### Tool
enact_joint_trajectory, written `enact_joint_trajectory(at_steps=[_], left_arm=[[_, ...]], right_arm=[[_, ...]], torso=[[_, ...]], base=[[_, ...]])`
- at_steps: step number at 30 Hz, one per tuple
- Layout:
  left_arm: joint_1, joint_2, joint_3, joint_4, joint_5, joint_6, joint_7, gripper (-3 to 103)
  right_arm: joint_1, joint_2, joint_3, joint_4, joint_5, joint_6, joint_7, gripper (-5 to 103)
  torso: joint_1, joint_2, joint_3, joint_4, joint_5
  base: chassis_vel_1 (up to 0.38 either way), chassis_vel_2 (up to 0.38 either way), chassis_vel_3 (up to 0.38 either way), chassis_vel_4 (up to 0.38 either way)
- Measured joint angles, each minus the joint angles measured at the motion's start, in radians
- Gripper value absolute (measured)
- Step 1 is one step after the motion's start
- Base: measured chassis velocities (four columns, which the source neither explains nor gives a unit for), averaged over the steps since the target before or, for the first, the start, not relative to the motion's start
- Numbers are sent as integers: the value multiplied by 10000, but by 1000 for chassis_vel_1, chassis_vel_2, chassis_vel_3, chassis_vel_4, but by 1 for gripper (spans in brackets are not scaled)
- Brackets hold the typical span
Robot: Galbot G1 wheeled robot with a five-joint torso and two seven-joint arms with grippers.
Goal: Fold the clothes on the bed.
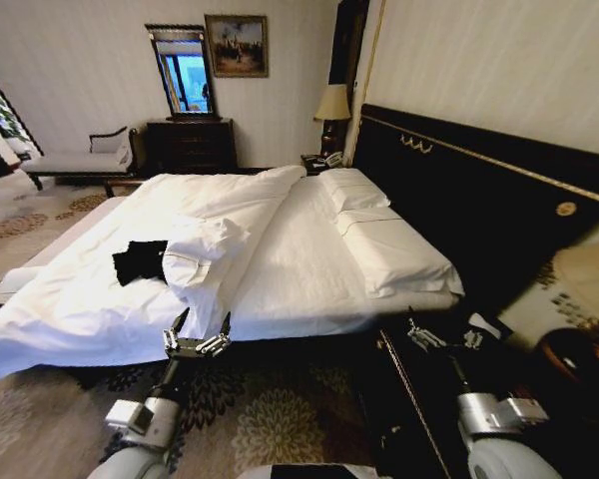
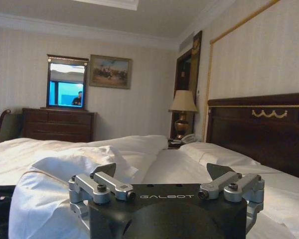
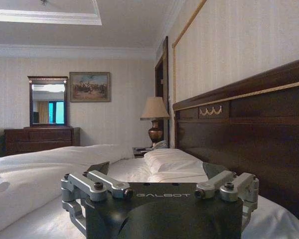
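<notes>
The crumpled black soft-fabric T-shirt lies on the large white-sheeted bed, on top of the folded-back white duvet. The left gripper hovers at the bed's near edge, fingers spread wide, holding nothing. The right gripper hangs beside the dark wooden headboard, likewise wide open and empty.

Black T-shirt, white bed
</notes>
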Motion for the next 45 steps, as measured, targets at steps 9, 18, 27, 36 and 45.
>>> enact_joint_trajectory(at_steps=[9, 18, 27, 36, 45], left_arm=[[24, -108, 84, 40, 83, 8, -29, 100], [-18, -67, 119, 114, 123, 11, -31, 100], [-17, 104, 49, 168, 84, 12, -31, 100], [-53, 242, -63, 208, -38, 0, -33, 100], [-122, 279, -59, 216, -126, -26, -59, 100]], right_arm=[[36, -2, -46, -69, 86, 125, -19, 100], [45, -33, -45, -109, 145, 160, -20, 100], [94, 86, -162, -267, 128, 362, -115, 100], [94, 190, -232, -328, 306, 743, -416, 100], [-11, 294, -77, -385, -68, 863, -668, 100]], torso=[[-1, 1, 0, -1, 0], [-2, 1, 0, 0, 0], [-2, 1, -1, 0, 0], [3, -1, 1, 1, -1], [-6, 3, -2, -1, 0]], base=[[-173, 164, 164, -169], [-129, 147, 131, -138], [-138, 118, 132, -130], [-63, 83, 71, -74], [0, 0, 0, 0]])
